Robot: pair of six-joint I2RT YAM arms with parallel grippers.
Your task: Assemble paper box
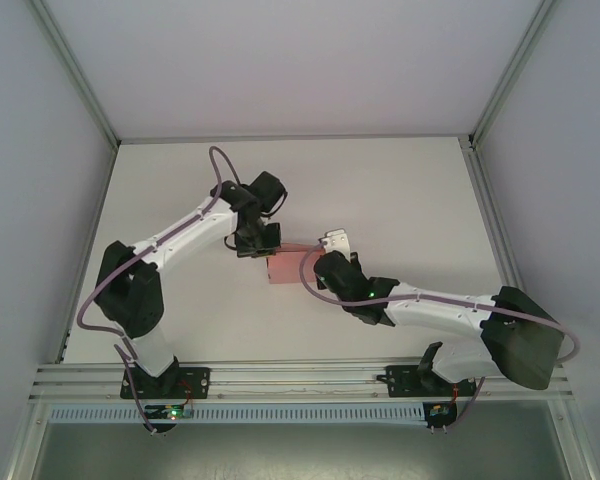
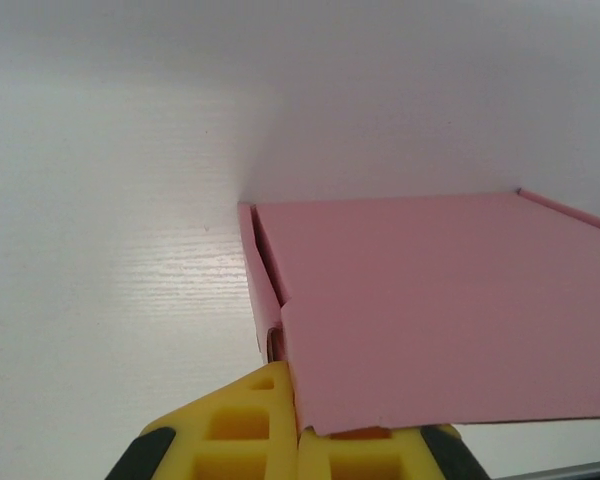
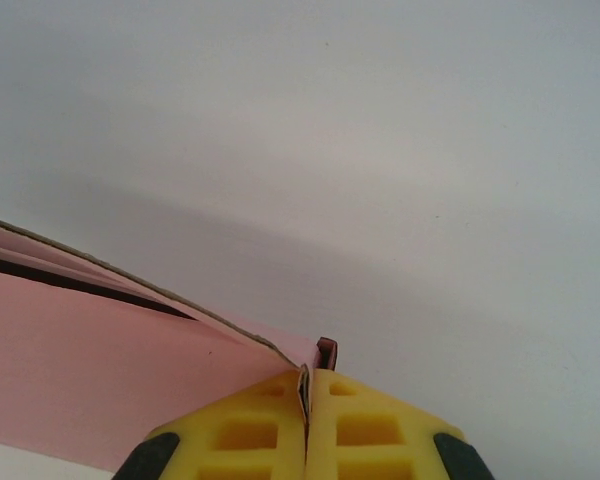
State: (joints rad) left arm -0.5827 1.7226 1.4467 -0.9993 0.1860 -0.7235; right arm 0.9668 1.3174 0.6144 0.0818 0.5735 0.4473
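The left gripper (image 1: 257,243) is closed tight just left of the middle of the overhead view. In its own wrist view the left gripper (image 2: 298,435) has yellow fingers (image 2: 235,430) meeting at the bottom edge of the frame, and the edge of the paper box (image 2: 440,300) runs down into the seam between them, so it seems to be pinched there. The right gripper (image 1: 325,250) faces it from the right, also fully closed. Its wrist view shows the right gripper (image 3: 306,400) with a thin pink edge clamped between the pads, low in the frame. The paper box (image 1: 285,268) sits at the centre of the overhead view, a small, folded pink shape between the two grippers, touching both. From the right wrist it fills the lower left corner, with a dark slit open between its layers (image 3: 100,370). The white table (image 1: 400,200) lies bare across the top and right of the overhead view. Pale walls close it in on three sides, and a metal rail (image 1: 300,378) crosses the bottom edge.
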